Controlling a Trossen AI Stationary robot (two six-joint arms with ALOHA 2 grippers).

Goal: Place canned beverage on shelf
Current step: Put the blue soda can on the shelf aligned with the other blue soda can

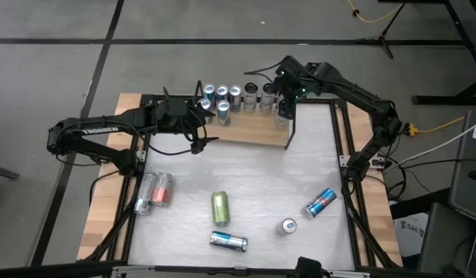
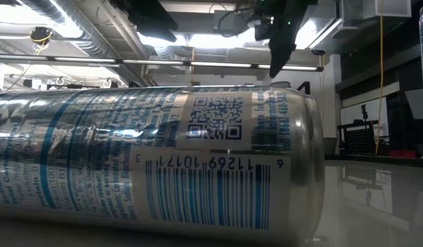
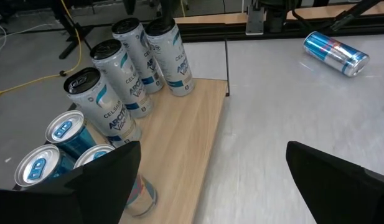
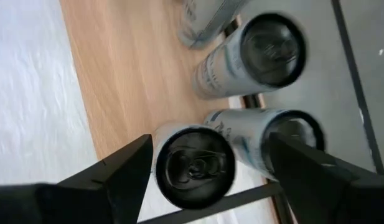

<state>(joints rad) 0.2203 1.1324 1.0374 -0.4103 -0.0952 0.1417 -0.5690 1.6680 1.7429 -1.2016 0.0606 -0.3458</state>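
From above, the shelf (image 1: 245,130) ran along the far edge of the counter (image 1: 245,177), with upright cans crowding its back. The right claw (image 1: 283,108) hung over the shelf's right end, directly above a standing can (image 1: 281,116), while the left claw (image 1: 200,116) sat released at the left end beside blue-topped cans (image 1: 214,100). Six more cans lay or stood on the counter nearer the camera, among them a green can (image 1: 221,207) on its side, well apart from both arms. The low view was almost filled by a lying can (image 2: 149,158), long axis across the picture; a dark arm showed high behind it. The left wrist view showed that arm's fingers (image 3: 104,180) spread wide with nothing between them, over the board beside a row of white cans (image 3: 126,68). The right wrist view looked straight down a can's black top (image 4: 195,163), so its long axis was vertical, pointing up at the claw. The right fingers (image 4: 126,171) stood either side with slim gaps showing; the claw looked released, or barely so, and the can appeared to rest on the shelf near the wire end frame (image 4: 229,202).
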